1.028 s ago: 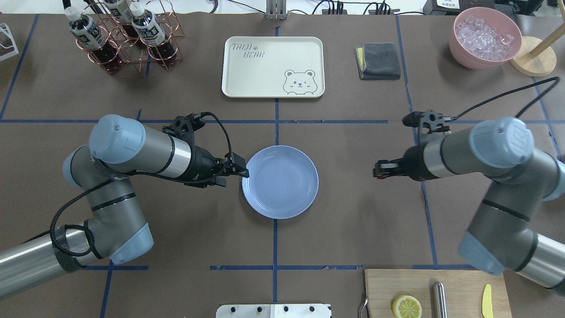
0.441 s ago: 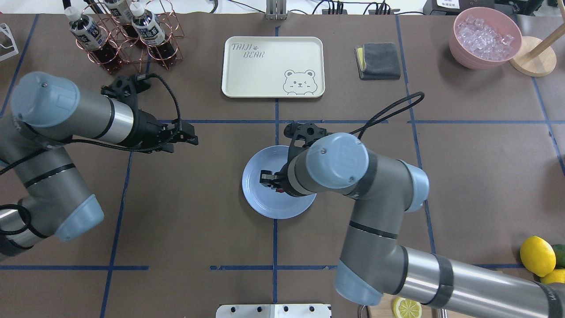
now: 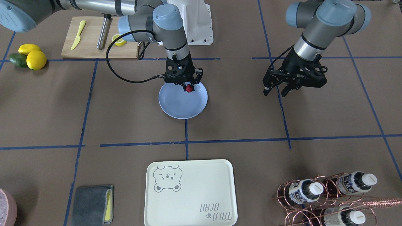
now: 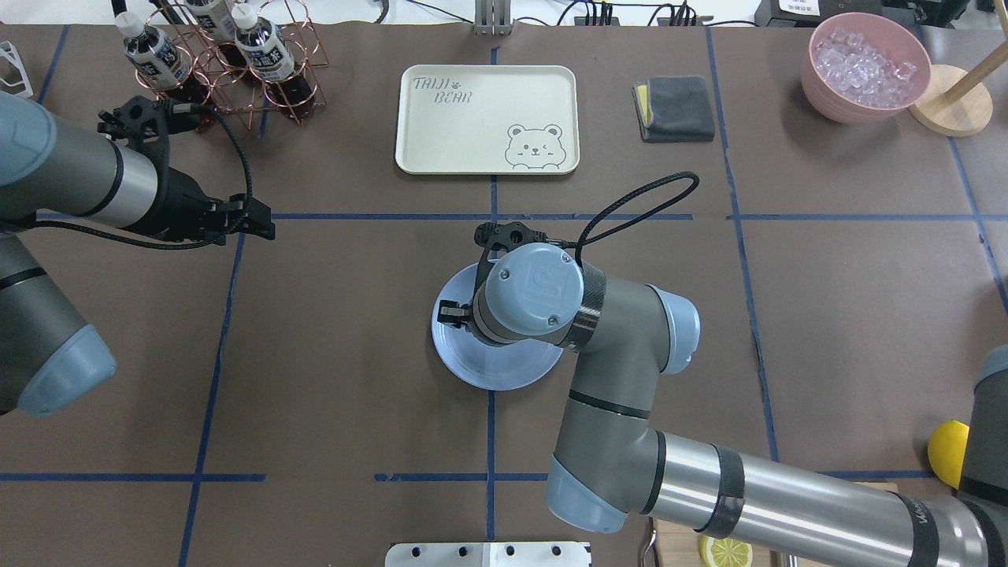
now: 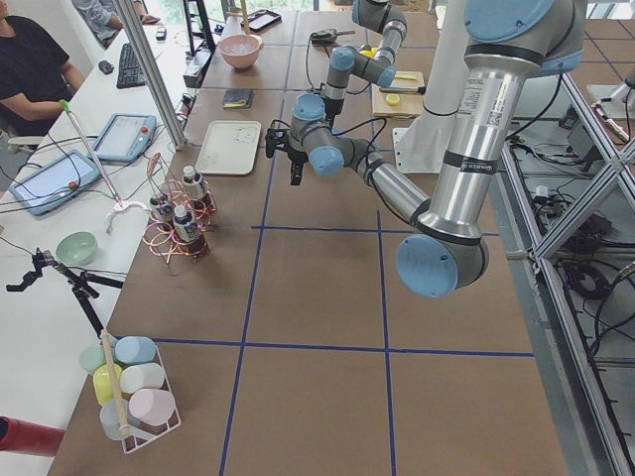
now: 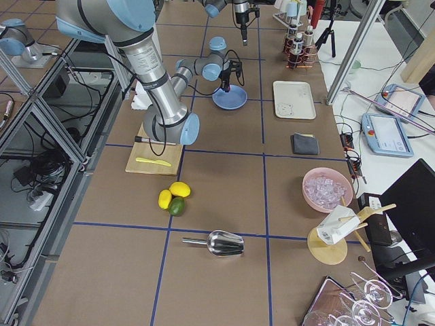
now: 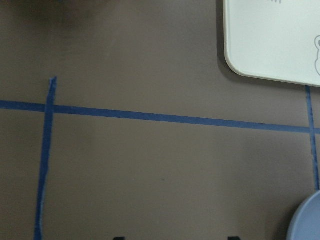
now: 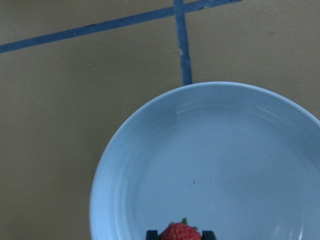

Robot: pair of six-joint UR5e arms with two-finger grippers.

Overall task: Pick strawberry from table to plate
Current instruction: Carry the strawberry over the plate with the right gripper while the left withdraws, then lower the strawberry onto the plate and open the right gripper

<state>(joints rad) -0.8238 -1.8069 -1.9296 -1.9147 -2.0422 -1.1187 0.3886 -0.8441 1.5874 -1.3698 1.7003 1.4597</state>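
Overhead exterior view lays out the counter [image 4: 315,354], a broad flat of matte brown paper squared off by blue tape lines. The exterior right view adds a metal frame and cabling along the robot's side of it.

Next in size, the right arm [image 4: 622,331], grey tube with pale blue joint caps, stretches over the middle. From above, its wrist covers what it carries. The left arm [image 4: 71,177] hangs over bare paper near the copper wire bottle rack [image 4: 236,71], well apart from the plate. The exterior front-facing view shows the left jaws spread wide with nothing between them. The left wrist view catches only two dark tips, set far apart at its bottom edge.

A cream rectangular tray [image 4: 487,118] with a bear drawing lies beyond the plate, past a crosswise tape line. The plate [image 3: 179,105], round, shallow and glossy light blue with a raised rim, sits on a lengthwise tape line.

Smallest is the strawberry [image 3: 188,88], red and bumpy. The front-facing view shows the right jaws closed on it over the plate's robot-side part, inside the rim. The right wrist view shows it pinched between two dark tips above the plate's smooth floor; whether it touches the plate cannot be told.
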